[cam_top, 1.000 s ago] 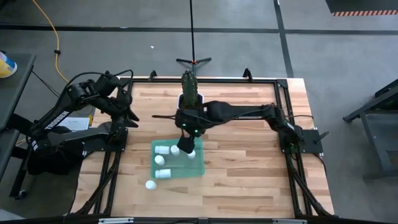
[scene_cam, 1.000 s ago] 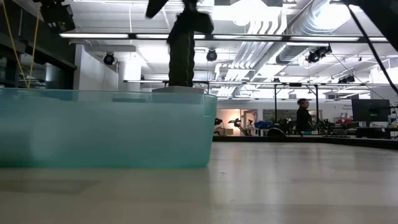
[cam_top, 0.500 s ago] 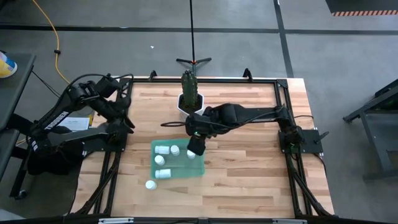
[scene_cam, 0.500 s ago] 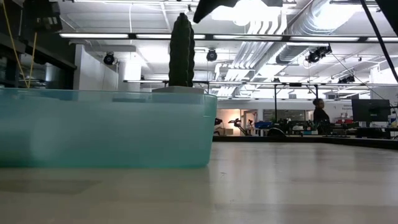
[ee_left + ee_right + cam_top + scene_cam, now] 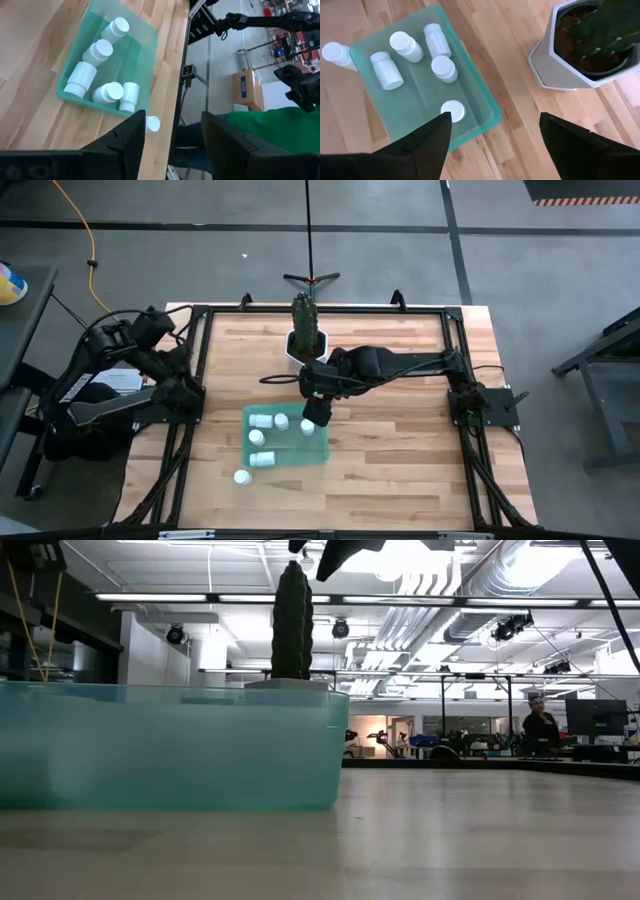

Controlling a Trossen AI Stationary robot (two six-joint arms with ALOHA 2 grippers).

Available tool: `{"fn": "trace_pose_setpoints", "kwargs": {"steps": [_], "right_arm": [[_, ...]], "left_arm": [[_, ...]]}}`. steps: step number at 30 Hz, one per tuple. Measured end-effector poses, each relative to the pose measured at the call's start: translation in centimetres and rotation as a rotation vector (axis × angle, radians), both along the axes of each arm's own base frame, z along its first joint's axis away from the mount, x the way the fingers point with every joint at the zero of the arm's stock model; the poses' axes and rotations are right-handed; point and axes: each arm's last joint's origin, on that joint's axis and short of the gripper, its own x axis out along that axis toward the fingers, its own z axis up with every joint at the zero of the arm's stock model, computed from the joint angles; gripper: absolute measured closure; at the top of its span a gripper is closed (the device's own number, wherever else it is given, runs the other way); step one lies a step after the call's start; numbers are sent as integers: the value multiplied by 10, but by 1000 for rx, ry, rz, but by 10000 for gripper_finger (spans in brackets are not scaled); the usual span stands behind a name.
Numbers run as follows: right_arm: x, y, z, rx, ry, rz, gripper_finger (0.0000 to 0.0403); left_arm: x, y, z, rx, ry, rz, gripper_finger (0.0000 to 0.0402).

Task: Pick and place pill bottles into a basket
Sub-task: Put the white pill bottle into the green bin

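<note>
The teal-green basket [image 5: 287,448] lies on the wooden table left of centre, and its near wall fills the left of the low view [image 5: 170,745]. Several white pill bottles [image 5: 386,70] are inside it, some upright and some on their sides. One more bottle [image 5: 241,477] stands on the table by the basket's near left corner; it also shows in the left wrist view [image 5: 152,123]. My right gripper [image 5: 492,145] is open and empty, above the basket's right side [image 5: 315,412]. My left gripper [image 5: 172,140] is open and empty, drawn back at the table's left edge [image 5: 170,345].
A white hexagonal pot with a cactus [image 5: 305,338] stands just beyond the basket toward the far edge, close to my right arm. Bare wood lies right of the basket and along the near edge. A person [image 5: 540,730] stands far off in the room.
My right gripper has gone up and a little toward the table's right edge, away from the middle of the basket, uncovering a bottle that stands there. My left arm has drawn back toward the table's left edge.
</note>
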Motion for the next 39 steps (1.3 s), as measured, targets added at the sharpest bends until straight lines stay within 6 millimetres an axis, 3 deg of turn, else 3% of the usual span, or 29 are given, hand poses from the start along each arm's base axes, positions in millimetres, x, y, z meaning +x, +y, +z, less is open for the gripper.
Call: {"fn": "trace_pose_setpoints", "kwargs": {"steps": [26, 39], "right_arm": [[1, -7, 0, -41, -1, -17, 110], [2, -17, 0, -38, 1, -41, 110]], "left_arm": [[4, 1, 8, -3, -129, -30, 177], [19, 10, 42, 107, -348, -42, 177]]}}
